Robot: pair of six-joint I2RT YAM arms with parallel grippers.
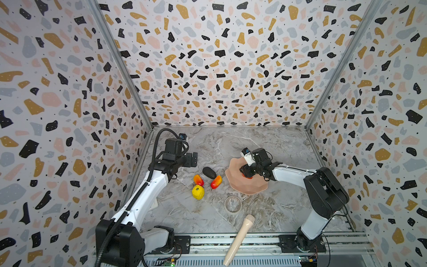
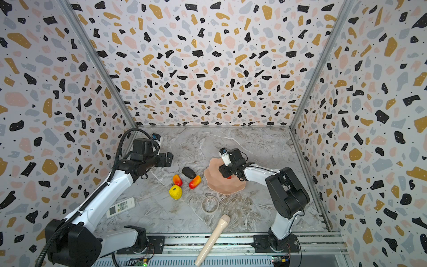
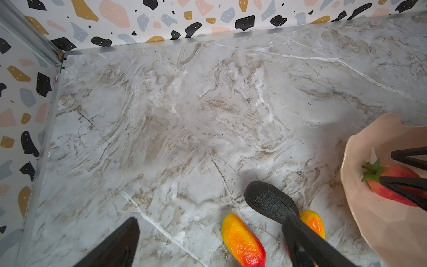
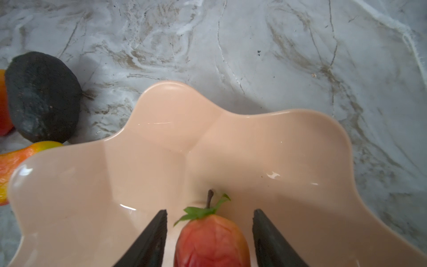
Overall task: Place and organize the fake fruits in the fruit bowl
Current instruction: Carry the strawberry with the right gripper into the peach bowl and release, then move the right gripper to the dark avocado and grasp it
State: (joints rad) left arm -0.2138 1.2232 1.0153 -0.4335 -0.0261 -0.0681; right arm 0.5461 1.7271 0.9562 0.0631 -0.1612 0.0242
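Peach-pink fruit bowl holds the strawberry, with the right gripper parted around it.

Seen from the right wrist, the strawberry lies on the bowl's floor between the two black fingers, with a clear gap on each side, so the jaws are open and grip nothing. In both top views the other four fruits lie on the marble tabletop just left of the bowl. The avocado is furthest back, the first mango and second mango are in front of it, and the lemon touches the first mango. The left gripper hangs above this cluster with its jaws spread wide and empty. A clear glass ring and a beige stick lie nearer the front edge.
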